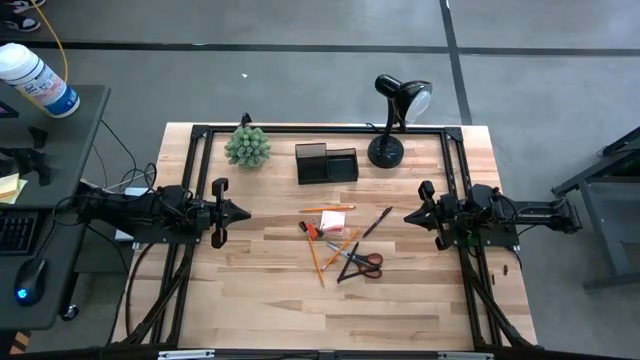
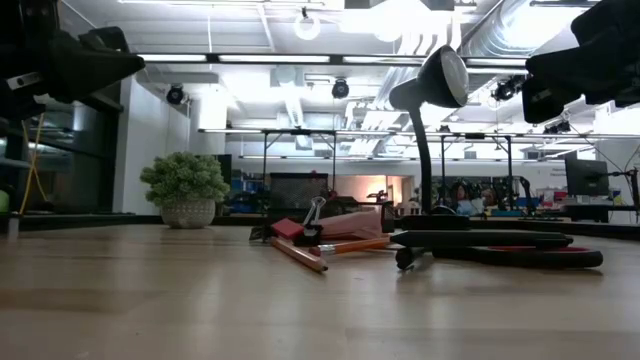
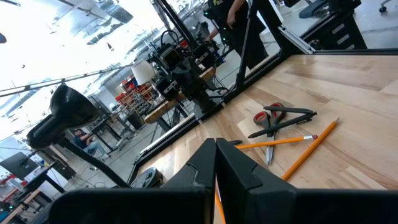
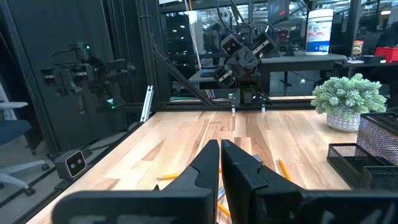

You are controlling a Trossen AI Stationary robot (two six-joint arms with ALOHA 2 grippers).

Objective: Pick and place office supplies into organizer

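left claw (image 1: 243,211) closed, empty | right claw (image 1: 410,216) closed, empty | risk: overlapping pencils (image 1: 335,250), scissors (image 1: 362,263) snagging together during pickup

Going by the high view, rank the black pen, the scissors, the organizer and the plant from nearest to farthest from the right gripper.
From the right gripper, in the high view:
1. Black pen, just beside it toward the table's middle.
2. Scissors, toward the front edge.
3. Organizer, at the back.
4. Plant, back left.
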